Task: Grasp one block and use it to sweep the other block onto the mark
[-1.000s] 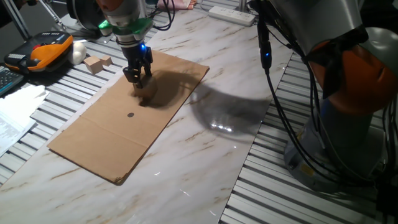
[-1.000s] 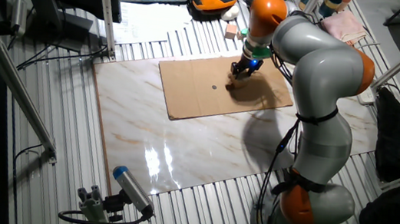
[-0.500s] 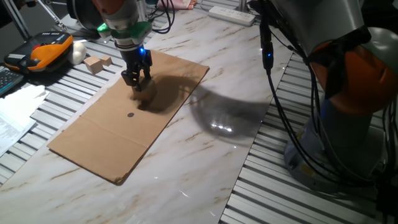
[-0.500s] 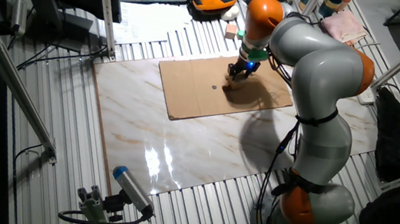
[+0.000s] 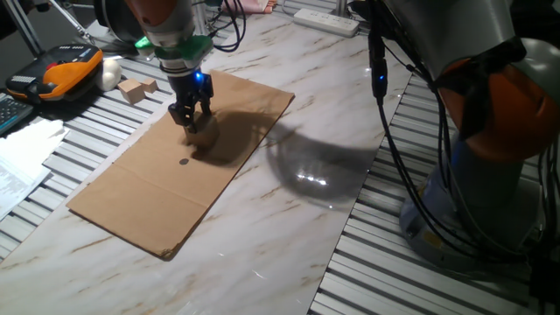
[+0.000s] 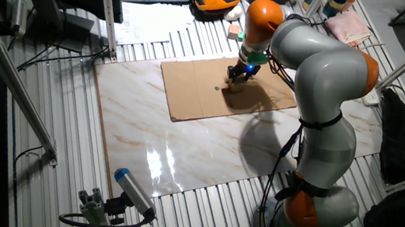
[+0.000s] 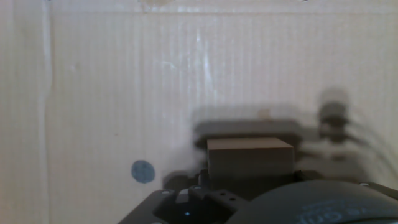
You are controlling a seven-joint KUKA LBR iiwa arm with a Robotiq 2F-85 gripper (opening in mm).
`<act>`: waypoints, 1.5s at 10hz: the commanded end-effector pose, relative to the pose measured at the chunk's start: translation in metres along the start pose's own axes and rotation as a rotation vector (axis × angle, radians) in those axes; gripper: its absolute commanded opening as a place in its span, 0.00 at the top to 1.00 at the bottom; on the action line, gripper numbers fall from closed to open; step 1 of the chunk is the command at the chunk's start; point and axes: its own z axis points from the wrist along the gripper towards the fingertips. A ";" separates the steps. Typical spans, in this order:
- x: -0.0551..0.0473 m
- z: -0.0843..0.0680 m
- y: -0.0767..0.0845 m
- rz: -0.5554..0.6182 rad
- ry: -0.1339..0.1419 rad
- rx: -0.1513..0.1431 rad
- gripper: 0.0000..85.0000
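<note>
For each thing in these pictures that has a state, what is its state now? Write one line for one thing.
gripper: low over the cardboard, near the mark; shut on the block.
block: upright, held between the gripper's jaws.
mark: uncovered, nothing on it.
cardboard: lying flat on the table.
two small wooden pieces: resting off the cardboard, untouched.

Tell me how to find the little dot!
Look at the brown cardboard lying on the marble table. Near its middle, just in front of the gripper, sits the dot. It is small, dark, round and flat, drawn on the cardboard, not a wooden block.
</note>
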 end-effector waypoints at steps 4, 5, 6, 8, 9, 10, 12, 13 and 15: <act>0.003 -0.001 0.011 0.020 0.001 0.004 1.00; 0.004 -0.001 0.014 0.026 0.001 0.003 1.00; 0.005 -0.001 0.016 0.033 0.001 0.004 1.00; 0.008 0.001 0.022 0.045 -0.005 0.007 1.00; 0.008 0.001 0.024 0.051 -0.007 0.007 1.00; 0.009 0.001 0.026 0.056 -0.008 0.008 1.00; 0.010 0.001 0.031 0.066 -0.015 0.011 1.00; 0.010 0.000 0.034 0.074 -0.015 0.011 1.00; 0.011 -0.001 0.041 0.088 -0.016 0.010 1.00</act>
